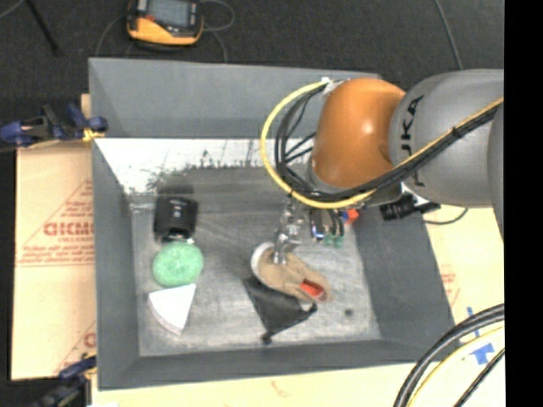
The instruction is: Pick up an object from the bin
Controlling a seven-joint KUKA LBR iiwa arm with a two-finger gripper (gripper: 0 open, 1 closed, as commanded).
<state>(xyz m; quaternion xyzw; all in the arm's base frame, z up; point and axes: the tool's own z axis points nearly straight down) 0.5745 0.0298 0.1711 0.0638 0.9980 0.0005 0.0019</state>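
Grey metal bin (114, 253), its floor scuffed, stands on cardboard laid over dark carpet where an orange and black device (165, 17) lies. The arm (450, 134) reads "KUKA". The gripper (284, 242) hangs low over one end of a tan flat thing (290, 275) with 1 red patch; open or clamped, I cannot tell. A black piece (276, 308) touches that thing. A green ball (178, 264), black box (175, 216) and white wedge (174, 306) lie well apart from the gripper.

Tan, red-tipped object (288, 275) lies flat near the bin's (119, 253) middle
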